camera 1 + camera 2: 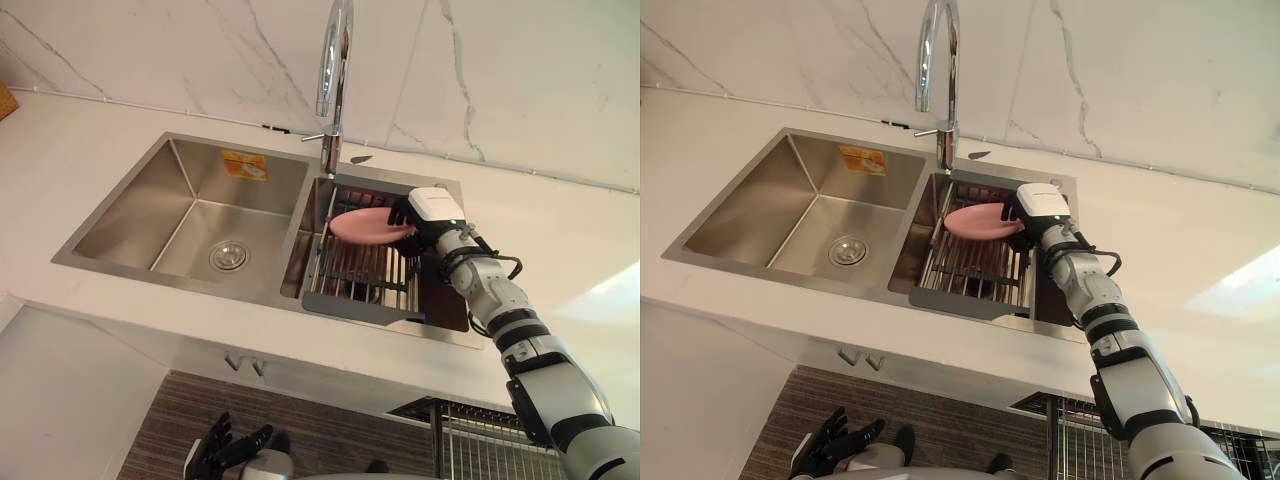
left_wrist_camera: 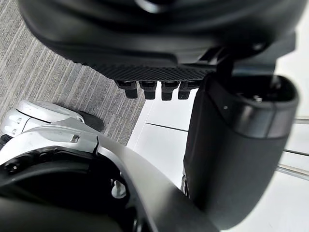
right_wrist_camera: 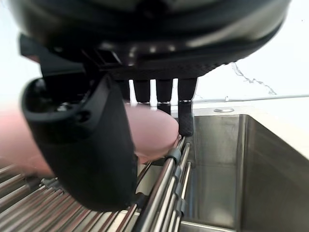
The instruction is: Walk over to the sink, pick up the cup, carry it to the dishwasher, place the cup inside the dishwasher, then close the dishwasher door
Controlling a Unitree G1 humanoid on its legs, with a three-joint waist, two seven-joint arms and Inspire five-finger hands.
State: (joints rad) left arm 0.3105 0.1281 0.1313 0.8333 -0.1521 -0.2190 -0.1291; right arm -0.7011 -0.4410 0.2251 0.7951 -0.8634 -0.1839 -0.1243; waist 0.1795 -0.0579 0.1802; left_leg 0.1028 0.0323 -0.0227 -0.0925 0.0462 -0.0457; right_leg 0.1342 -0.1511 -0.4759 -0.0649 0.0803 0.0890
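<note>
A pink cup [image 1: 363, 226] lies on its side on the wire rack [image 1: 352, 272] in the sink's right basin. My right hand [image 1: 418, 214] reaches in from the right and is at the cup's right end. In the right wrist view the cup [image 3: 152, 129] sits between the thumb [image 3: 87, 150] and the fingers [image 3: 186, 113], which stand nearly straight behind it. The cup rests on the rack's bars. My left hand [image 1: 228, 447] hangs low over the floor with its fingers spread, holding nothing.
The steel double sink [image 1: 120, 262] is set in a white counter, with a tall chrome faucet [image 1: 333, 90] between the basins and a marble wall behind. The left basin has a drain [image 1: 228, 256]. A wire basket [image 1: 480, 440] shows below the counter at the lower right.
</note>
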